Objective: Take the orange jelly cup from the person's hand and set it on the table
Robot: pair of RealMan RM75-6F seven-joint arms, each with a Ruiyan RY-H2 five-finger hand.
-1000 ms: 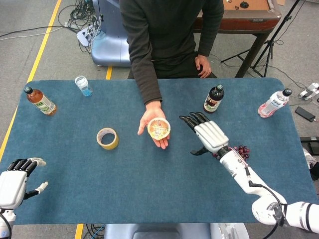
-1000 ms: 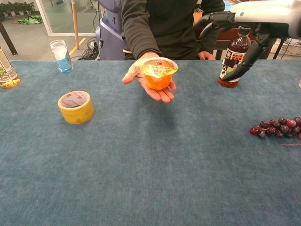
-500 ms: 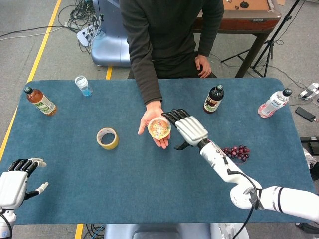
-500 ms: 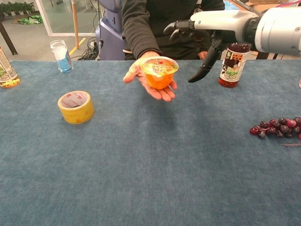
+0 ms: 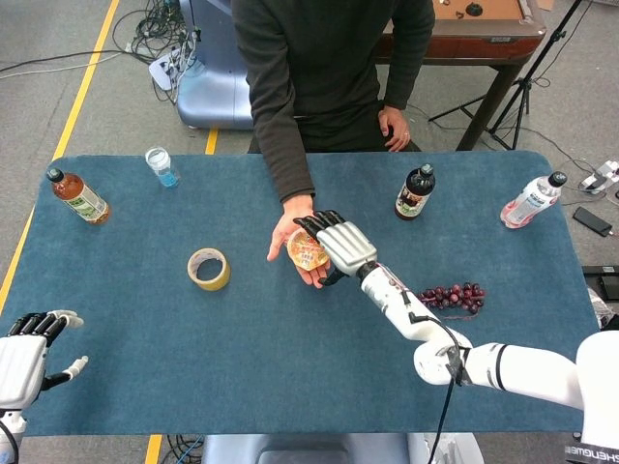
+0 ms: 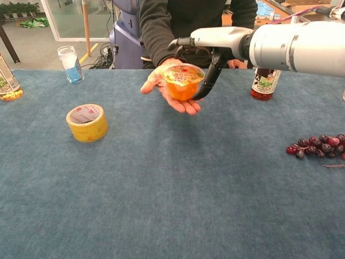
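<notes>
The orange jelly cup (image 5: 304, 251) (image 6: 182, 83) sits on the person's upturned palm (image 5: 286, 233) (image 6: 157, 85) above the middle of the blue table (image 5: 290, 377). My right hand (image 5: 340, 244) (image 6: 214, 42) hovers at the cup's right side. Its fingers reach over the foil lid and its thumb hangs down beside the cup's wall. I see no firm grip on the cup. My left hand (image 5: 26, 354) stays at the table's near left corner with its fingers apart, holding nothing; the chest view does not show it.
A yellow tape roll (image 5: 209, 269) (image 6: 87, 122) lies left of the cup. Grapes (image 5: 450, 295) (image 6: 318, 144) lie to the right. A dark bottle (image 5: 415, 191) (image 6: 265, 81), a tea bottle (image 5: 79, 196), a small water bottle (image 5: 162, 166) (image 6: 70, 63) and a pink-labelled bottle (image 5: 531, 201) stand along the far side.
My right hand has swept left from beside the dark bottle to the jelly cup, its fingers now over the lid. The person's palm and my left hand have barely moved.
</notes>
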